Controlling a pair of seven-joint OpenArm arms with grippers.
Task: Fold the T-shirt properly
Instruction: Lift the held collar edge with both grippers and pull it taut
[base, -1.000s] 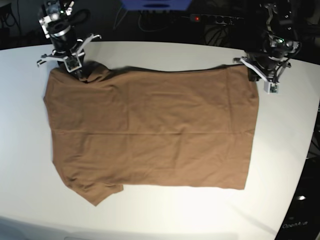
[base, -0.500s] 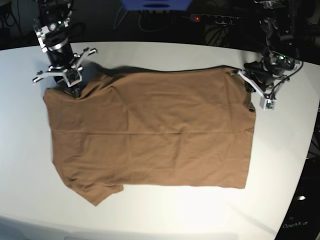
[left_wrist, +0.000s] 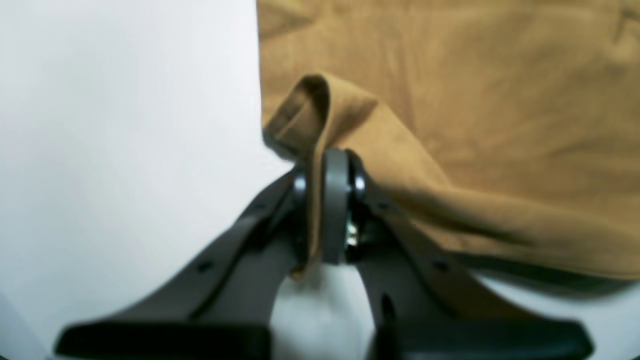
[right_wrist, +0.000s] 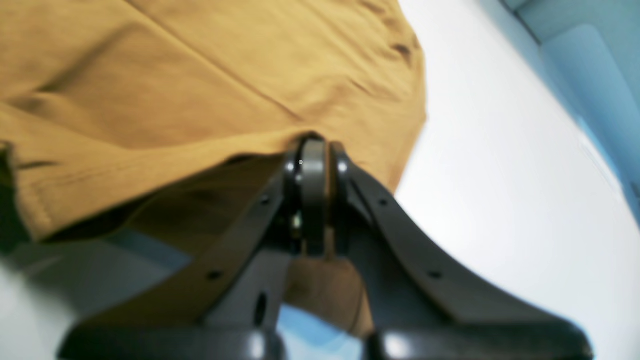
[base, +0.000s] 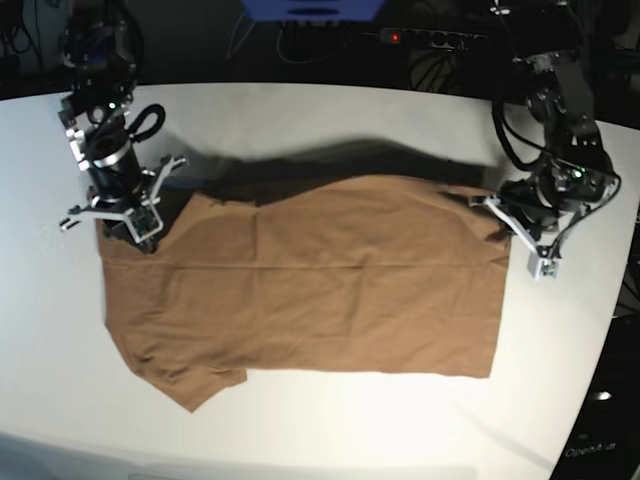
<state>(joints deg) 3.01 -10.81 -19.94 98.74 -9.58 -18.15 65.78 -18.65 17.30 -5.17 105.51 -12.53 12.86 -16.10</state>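
On the white tabletop (base: 330, 420) we see the T-shirt (base: 300, 290) spread wide, its near edge lying flat and its far edge raised off the surface at both ends. A short sleeve sticks out at the near corner on the base view's left side. Dark shadow runs along the tabletop behind the raised far edge.

At that view's right, our left gripper (base: 497, 225) has its jaws pressed together on the T-shirt's far corner. From the left wrist camera we see the left gripper (left_wrist: 327, 200) with a strip of tan cloth caught between its two dark fingers (left_wrist: 335, 210), a small loop of fabric standing up just above them. The T-shirt (left_wrist: 475, 100) stretches away to the upper right of that view, sagging in a fold beside the fingers, with bare tabletop (left_wrist: 125, 125) to the left.

At the base view's left, our right gripper (base: 140, 225) is likewise clamped on the other far corner, near the shoulder. In the right wrist camera the right gripper (right_wrist: 312, 190) pinches the cloth edge, and a flap of the T-shirt (right_wrist: 200, 75) hangs below and between the fingers (right_wrist: 312, 200). The hem droops to the left of that view, lifted clear of the tabletop (right_wrist: 500, 175).

Both wrist views are somewhat blurred.
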